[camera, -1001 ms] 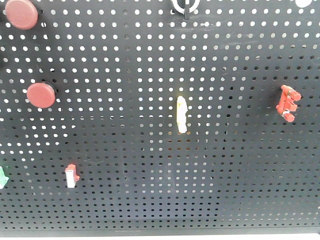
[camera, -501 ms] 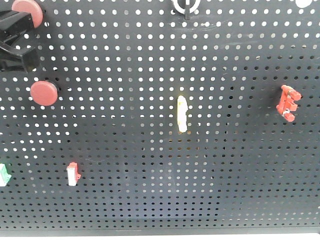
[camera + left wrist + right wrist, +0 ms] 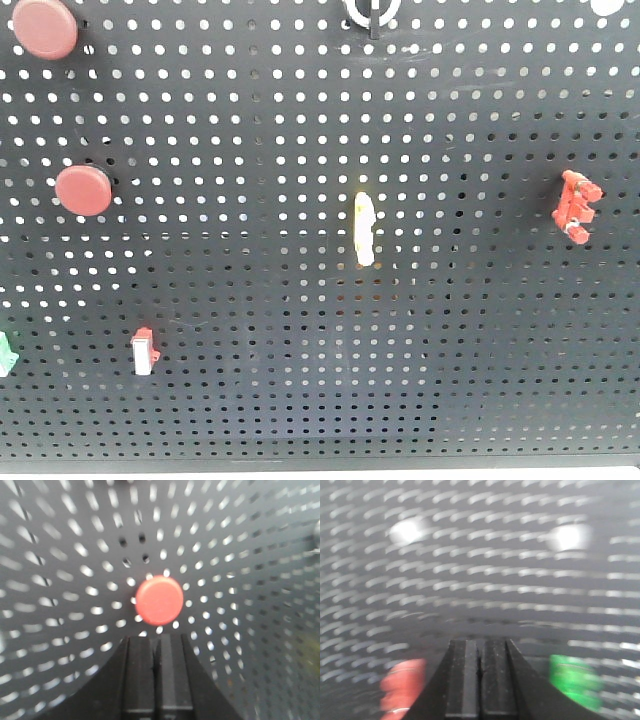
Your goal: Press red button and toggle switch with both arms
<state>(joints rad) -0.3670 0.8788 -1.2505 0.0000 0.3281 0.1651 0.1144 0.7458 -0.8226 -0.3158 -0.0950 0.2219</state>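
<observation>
Two round red buttons (image 3: 45, 28) (image 3: 83, 190) sit on the left of the black pegboard (image 3: 300, 120) in the front view. The red ridged toggle switch (image 3: 575, 207) is mounted at the right. No arm shows in that view. In the left wrist view my left gripper (image 3: 157, 641) is shut and empty, just below a round red button (image 3: 160, 600) and apart from it. My right gripper (image 3: 480, 645) is also shut and empty, close to the board. A blurred red piece (image 3: 402, 687) lies to its left and a green piece (image 3: 575, 680) to its right.
A pale yellow lever (image 3: 365, 230) stands at the board's centre. A small red-and-white switch (image 3: 145, 352) and a green part (image 3: 5, 355) sit low on the left. A white hook (image 3: 370, 12) hangs at the top edge.
Half a second ago a black gripper stood by the top left button in the front view. It has since drawn out of that view. The board's image shifted slightly.
</observation>
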